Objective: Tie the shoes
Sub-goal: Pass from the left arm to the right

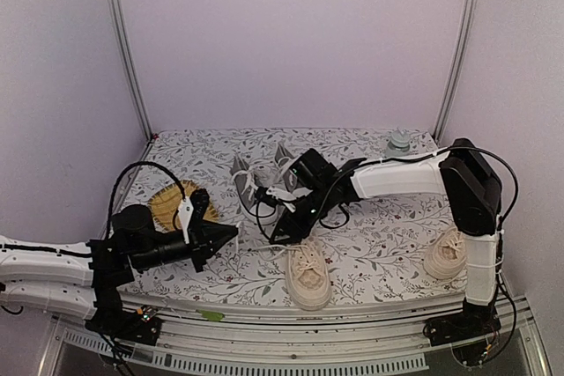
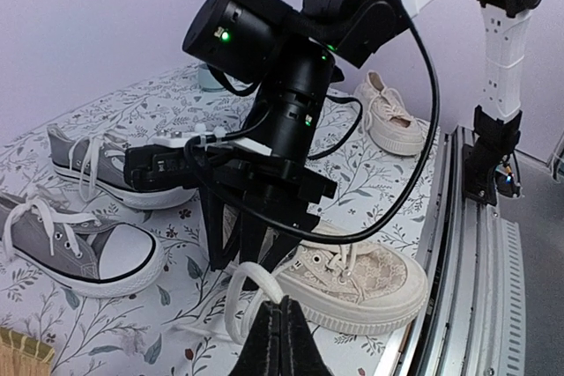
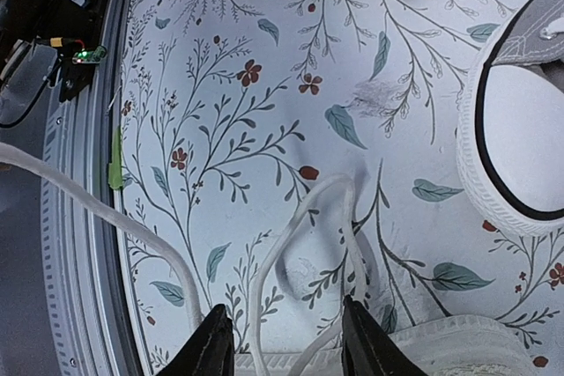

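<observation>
The near cream shoe (image 1: 307, 272) lies at the table's front, toe toward me, laces loose; it also shows in the left wrist view (image 2: 370, 279). My left gripper (image 1: 231, 233) (image 2: 280, 307) is shut on a loop of its cream lace (image 2: 240, 292), held just left of the shoe. My right gripper (image 1: 282, 232) (image 3: 289, 345) is open, pointing down over the shoe's heel end, its fingertips (image 3: 211, 341) straddling a second lace loop (image 3: 308, 209) lying on the cloth. The other cream shoe (image 1: 448, 253) sits far right. The grey pair (image 1: 247, 180) (image 2: 79, 244) stands behind.
A woven straw piece (image 1: 172, 202) lies at the left beside my left arm. A small pale jar (image 1: 399, 141) stands at the back right. The metal front rail (image 1: 291, 341) runs along the table edge. A grey shoe's white toe cap (image 3: 520, 138) is close to my right gripper.
</observation>
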You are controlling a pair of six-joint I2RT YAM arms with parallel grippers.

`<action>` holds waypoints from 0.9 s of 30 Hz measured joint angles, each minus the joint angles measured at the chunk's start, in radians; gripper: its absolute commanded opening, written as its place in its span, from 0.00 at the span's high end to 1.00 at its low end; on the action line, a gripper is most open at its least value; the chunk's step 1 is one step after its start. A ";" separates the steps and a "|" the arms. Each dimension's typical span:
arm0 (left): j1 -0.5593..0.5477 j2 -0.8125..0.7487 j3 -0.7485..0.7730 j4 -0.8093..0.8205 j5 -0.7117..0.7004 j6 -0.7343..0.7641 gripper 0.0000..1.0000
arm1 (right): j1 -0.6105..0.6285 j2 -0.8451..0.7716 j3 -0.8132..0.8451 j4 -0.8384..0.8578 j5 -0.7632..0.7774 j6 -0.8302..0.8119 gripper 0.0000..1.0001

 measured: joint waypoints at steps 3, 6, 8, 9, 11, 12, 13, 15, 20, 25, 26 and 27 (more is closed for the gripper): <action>0.001 0.052 0.023 -0.020 -0.023 -0.005 1.00 | -0.001 -0.001 0.005 -0.002 0.021 0.001 0.57; 0.007 0.098 0.050 -0.036 -0.039 -0.010 1.00 | -0.005 -0.010 0.006 -0.003 0.029 0.001 0.56; 0.014 0.130 0.075 -0.050 -0.041 -0.007 1.00 | -0.011 -0.027 0.005 -0.001 0.035 0.002 0.56; 0.017 0.142 0.087 -0.055 -0.037 -0.004 1.00 | -0.014 -0.042 0.003 0.004 0.037 0.000 0.55; 0.024 0.152 0.109 -0.066 -0.020 0.007 1.00 | -0.021 -0.087 -0.019 0.036 0.039 -0.009 0.53; 0.030 0.153 0.121 -0.069 -0.002 0.012 1.00 | -0.023 -0.116 -0.040 0.064 0.039 -0.018 0.52; 0.035 0.153 0.132 -0.068 0.018 0.018 1.00 | -0.025 -0.155 -0.075 0.107 0.040 -0.033 0.51; 0.044 0.152 0.149 -0.058 0.059 0.030 1.00 | -0.026 -0.236 -0.164 0.221 0.047 -0.075 0.49; 0.059 0.154 0.174 -0.043 0.164 0.077 1.00 | -0.019 -0.331 -0.309 0.531 0.107 -0.261 0.49; 0.087 0.169 0.231 -0.045 0.251 0.125 1.00 | -0.006 -0.285 -0.308 0.713 0.179 -0.395 0.48; 0.095 0.171 0.240 -0.045 0.270 0.132 1.00 | -0.002 -0.275 -0.313 0.756 0.190 -0.421 0.48; 0.101 0.175 0.248 -0.044 0.287 0.139 1.00 | 0.002 -0.270 -0.320 0.786 0.200 -0.442 0.48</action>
